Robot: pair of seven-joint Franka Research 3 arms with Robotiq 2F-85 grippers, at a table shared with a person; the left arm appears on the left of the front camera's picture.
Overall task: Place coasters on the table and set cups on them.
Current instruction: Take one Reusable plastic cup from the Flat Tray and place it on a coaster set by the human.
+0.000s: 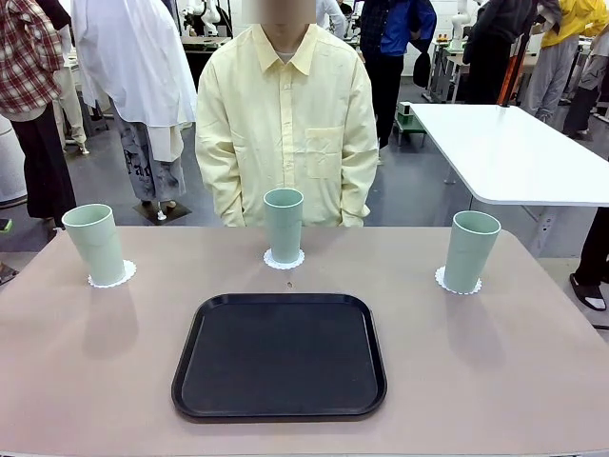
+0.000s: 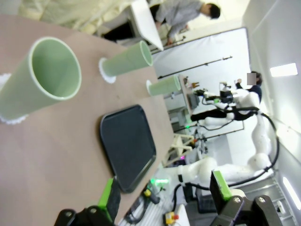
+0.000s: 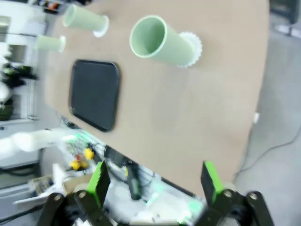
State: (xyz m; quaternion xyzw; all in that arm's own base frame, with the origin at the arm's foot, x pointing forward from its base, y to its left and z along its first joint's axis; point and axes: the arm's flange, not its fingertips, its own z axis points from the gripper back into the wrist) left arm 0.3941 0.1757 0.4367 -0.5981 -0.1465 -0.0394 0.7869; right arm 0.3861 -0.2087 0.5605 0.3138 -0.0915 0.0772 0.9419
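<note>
Apparently done | table [image 1: 533,381]: black tray [image 1: 279,357] near its near edge | cups [image 1: 284,225]: three along far edge, upright, long axes vertical, mouths up, each on a coaster [image 1: 284,258] | left gripper [image 2: 164,200], right gripper [image 3: 153,183]: wide open, empty, off the table | judgement: retreat without knocking cups.

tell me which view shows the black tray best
The front view: the black tray lies whole and near, centred on the table below the middle cup. The left wrist view shows it tilted; the right wrist view shows it small and blurred.
</note>
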